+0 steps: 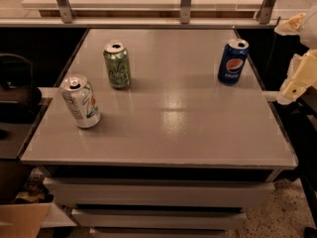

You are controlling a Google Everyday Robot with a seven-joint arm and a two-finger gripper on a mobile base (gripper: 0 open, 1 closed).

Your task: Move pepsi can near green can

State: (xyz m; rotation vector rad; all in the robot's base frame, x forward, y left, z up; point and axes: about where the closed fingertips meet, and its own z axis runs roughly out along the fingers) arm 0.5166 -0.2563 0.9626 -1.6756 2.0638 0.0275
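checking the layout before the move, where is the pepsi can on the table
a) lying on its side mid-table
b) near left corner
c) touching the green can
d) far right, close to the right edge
d: the pepsi can stands upright at the far right of the table, well apart from the green can. The gripper hangs just off the table's right edge.

Grey table [188, 128], upright pepsi can [233, 62], green can [117, 65], white can [80, 102], jaws beyond right edge
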